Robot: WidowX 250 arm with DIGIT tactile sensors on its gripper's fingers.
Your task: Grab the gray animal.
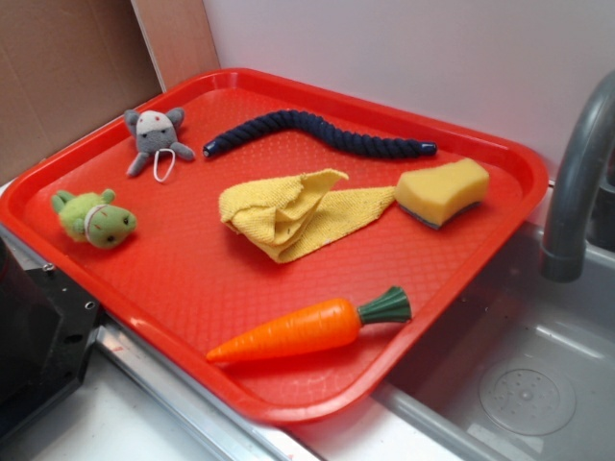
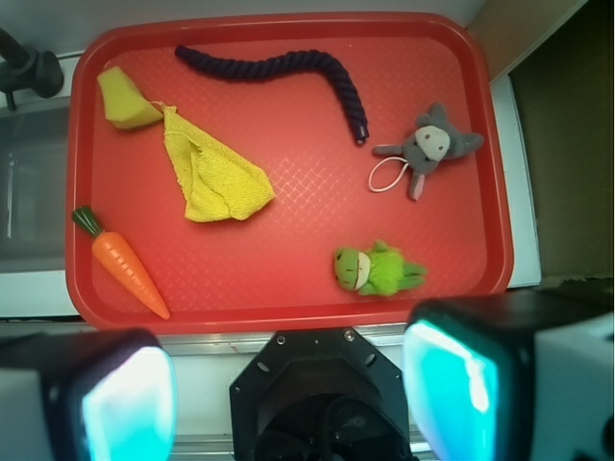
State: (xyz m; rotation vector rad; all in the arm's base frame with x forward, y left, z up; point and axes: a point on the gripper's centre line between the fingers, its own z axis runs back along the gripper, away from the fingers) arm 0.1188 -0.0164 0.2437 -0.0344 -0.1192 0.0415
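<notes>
Jaws spread wide and empty: the gripper (image 2: 288, 389) hangs high above the near edge of the red tray (image 2: 288, 288), its two fingers (image 2: 125, 399) showing at the bottom of the wrist view with nothing between them; it does not appear in the exterior view. Gray animal (image 1: 154, 137), a small plush with pointed ears, a white face patch and a white loop (image 1: 163, 165), lies flat on the tray near one corner, well apart from the gripper and touching nothing else. Green plush frog (image 1: 95, 218) lies near it along the same short side of the tray. Dark blue rope (image 1: 317, 133) curves along the far long side, one end close to the gray animal. Yellow cloth (image 1: 293, 211), crumpled, sits mid-tray, reaching toward the yellow sponge (image 1: 442, 191) at another corner. Toy carrot (image 1: 312, 329) rests by the remaining corner. Tray partly overhangs a metal sink (image 1: 538, 384), beside a gray faucet (image 1: 577, 173).
</notes>
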